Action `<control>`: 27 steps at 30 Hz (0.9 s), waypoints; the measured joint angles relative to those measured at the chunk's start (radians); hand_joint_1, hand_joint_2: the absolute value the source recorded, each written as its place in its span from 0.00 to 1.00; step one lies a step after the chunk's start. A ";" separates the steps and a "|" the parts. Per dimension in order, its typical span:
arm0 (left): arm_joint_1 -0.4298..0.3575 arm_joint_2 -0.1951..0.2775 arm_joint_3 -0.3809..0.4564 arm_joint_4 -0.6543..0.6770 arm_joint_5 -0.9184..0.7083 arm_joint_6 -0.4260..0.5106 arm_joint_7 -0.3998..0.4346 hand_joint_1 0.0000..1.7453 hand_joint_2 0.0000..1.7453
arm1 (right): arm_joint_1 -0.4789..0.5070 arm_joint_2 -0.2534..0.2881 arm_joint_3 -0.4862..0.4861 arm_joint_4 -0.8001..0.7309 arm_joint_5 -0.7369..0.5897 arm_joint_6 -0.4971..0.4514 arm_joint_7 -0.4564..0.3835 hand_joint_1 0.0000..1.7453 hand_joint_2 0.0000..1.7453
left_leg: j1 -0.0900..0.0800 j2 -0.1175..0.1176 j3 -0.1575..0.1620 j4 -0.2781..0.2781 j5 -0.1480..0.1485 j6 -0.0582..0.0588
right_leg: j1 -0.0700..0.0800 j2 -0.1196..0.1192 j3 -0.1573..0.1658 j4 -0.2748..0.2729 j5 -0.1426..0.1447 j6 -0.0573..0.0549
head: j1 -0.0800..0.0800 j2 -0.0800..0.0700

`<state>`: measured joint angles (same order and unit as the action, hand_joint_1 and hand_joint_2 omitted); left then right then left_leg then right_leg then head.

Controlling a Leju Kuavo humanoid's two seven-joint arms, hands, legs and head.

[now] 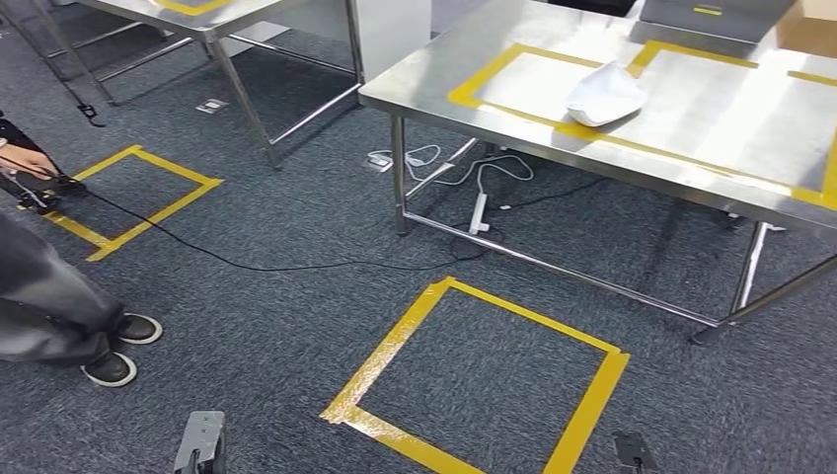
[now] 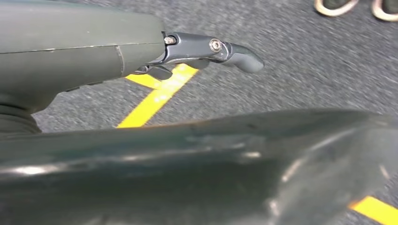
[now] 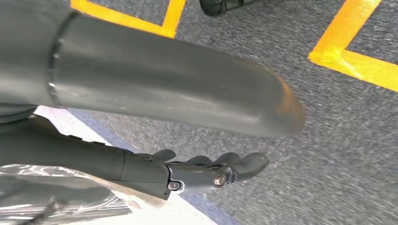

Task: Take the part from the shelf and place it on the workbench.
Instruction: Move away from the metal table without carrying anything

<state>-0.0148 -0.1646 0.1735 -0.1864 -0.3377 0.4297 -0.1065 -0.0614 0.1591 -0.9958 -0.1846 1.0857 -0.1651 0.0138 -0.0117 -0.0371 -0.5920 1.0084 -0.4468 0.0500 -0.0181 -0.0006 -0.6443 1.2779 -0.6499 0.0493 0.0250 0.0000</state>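
On the steel workbench (image 1: 553, 148) top, touching its yellow tape outline, lies the white part (image 1: 604, 94), so the place step looks done already. It's a curved shell, prob. moulded plastic. My guess: light, stiff-ish, smooth and a bit slippery, and thin edges could flex or crack if squeezed. Best hold would be across the narrower end or over the domed back w/ fingers wrapped round an edge, light grip, no pinch on the rim.

Left hand (image 2: 187, 51) hangs over the floor, fingers straight and apart, nothing in it. Right hand (image 3: 187, 176) is the same: released, empty.

The bench top is shiny, flat and low friction, so the part may slide if nudged. Below the bench sit a power strip (image 1: 480, 209) and cables. In front of it are dark carpet (image 1: 276, 326) and a yellow taped floor square (image 1: 474, 380). Well off to the bench's left stands a person (image 1: 59, 306).
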 joint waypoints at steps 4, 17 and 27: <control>0.001 0.004 -0.011 0.001 -0.041 0.012 -0.007 0.00 0.00 | 0.002 -0.008 0.004 0.000 0.034 0.000 -0.014 0.00 0.00 | -0.002 -0.054 -0.008 0.016 -0.001 -0.007 | -0.006 0.072 0.095 -0.223 0.119 -0.007 | 0.000 0.000; 0.009 0.037 -0.011 0.001 -0.051 0.041 -0.137 0.00 0.00 | 0.023 -0.008 0.007 -0.001 0.035 0.004 -0.005 0.00 0.00 | 0.020 0.038 -0.093 0.198 -0.055 -0.066 | -0.004 -0.063 0.139 -0.273 0.115 -0.036 | -0.015 0.000; 0.003 0.054 -0.010 0.001 -0.048 0.039 -0.213 0.00 0.00 | 0.008 0.018 -0.003 0.000 0.016 -0.005 -0.067 0.00 0.00 | 0.007 0.045 -0.005 0.009 -0.009 -0.014 | -0.001 -0.028 0.088 -0.143 0.016 -0.001 | -0.007 0.000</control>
<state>-0.0120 -0.1102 0.1632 -0.1858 -0.3858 0.4683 -0.3198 -0.0539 0.1770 -0.9984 -0.1851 1.1019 -0.1697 -0.0537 -0.0048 0.0082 -0.5974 1.0176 -0.4562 0.0358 -0.0192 -0.0284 -0.5563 1.1345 -0.6334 0.0487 0.0182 0.0000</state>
